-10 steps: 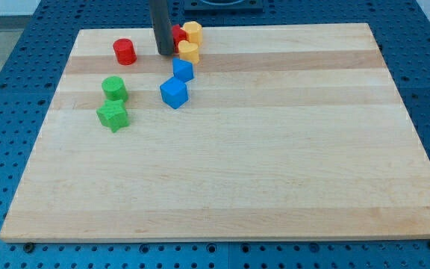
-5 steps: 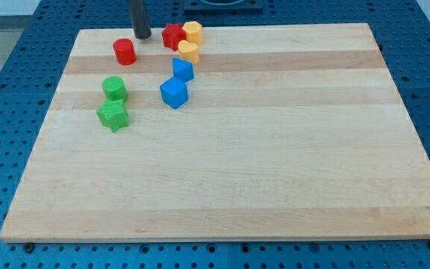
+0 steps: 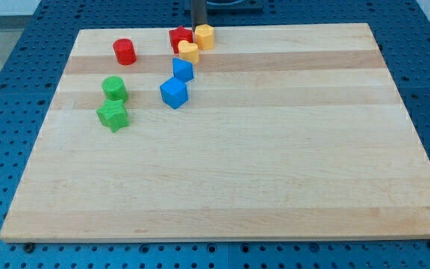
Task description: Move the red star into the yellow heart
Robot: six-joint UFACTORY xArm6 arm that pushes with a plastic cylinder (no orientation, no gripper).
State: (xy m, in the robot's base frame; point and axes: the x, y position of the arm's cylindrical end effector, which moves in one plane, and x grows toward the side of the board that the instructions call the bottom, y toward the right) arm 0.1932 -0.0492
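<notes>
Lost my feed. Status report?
My tip at the view's top edge, between red star and yellow hexagon block. Star touching yellow heart. Nothing in the way.

- My tip (image 3: 198,28) sits at the tabletop's (image 3: 275,149) top edge, between the red star (image 3: 179,38) and a yellow block (image 3: 204,36).
- The yellow heart (image 3: 189,51) touches the star's lower right.

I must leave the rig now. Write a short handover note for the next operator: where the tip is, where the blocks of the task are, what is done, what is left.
My tip is at the board's top edge, just above the gap between the red star and the yellow hexagonal block.
The red star sits right beside the yellow heart, which is below and to its right; they appear to touch.
Done: star apparently at the heart.
Left: confirm contact; if there is a gap, nudge the star toward the heart.
</notes>
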